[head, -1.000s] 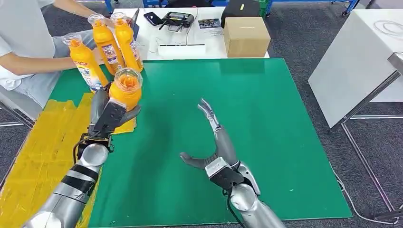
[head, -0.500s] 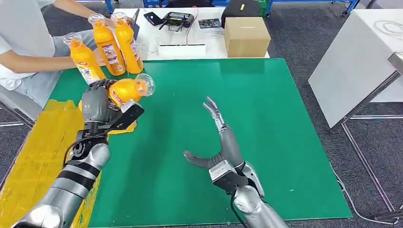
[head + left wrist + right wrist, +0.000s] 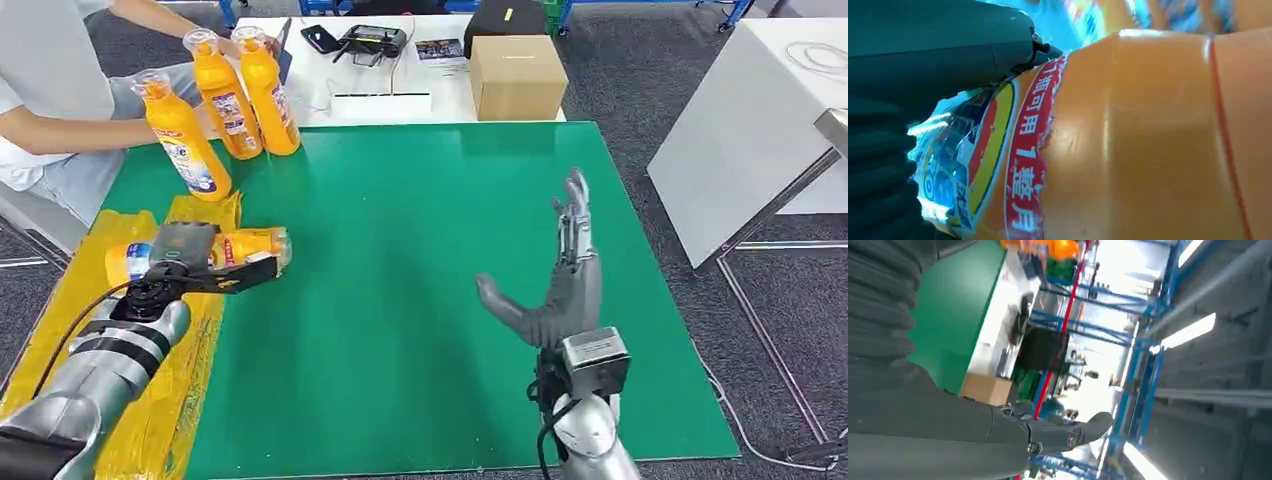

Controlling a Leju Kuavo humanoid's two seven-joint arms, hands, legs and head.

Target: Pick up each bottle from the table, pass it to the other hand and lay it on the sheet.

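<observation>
The left hand (image 3: 185,255) grips an orange bottle (image 3: 215,250) that lies on its side over the yellow sheet (image 3: 90,300), at the sheet's edge where it meets the green mat (image 3: 420,270) on the counter; its fingers (image 3: 245,272) are wrapped around the labelled middle, and the left wrist view shows the label and orange body pressed close against the dark palm. Held flat and low like this, the bottle looks ready to be laid down, though whether it already rests on the sheet or hangs just above it cannot be told. The right hand (image 3: 560,285) stands upright over the mat, well apart from the bottle, with its fingers spread and straight and nothing in them, probably kept raised and clear so it does not get in the way. Three more orange bottles (image 3: 225,95) stand upright at the far left corner of the mat, beside a seated person's arm (image 3: 70,135), likely placed there within the robot's reach for the coming rounds. Behind them a white desk carries a cardboard box (image 3: 517,75) and some small electronics.
</observation>
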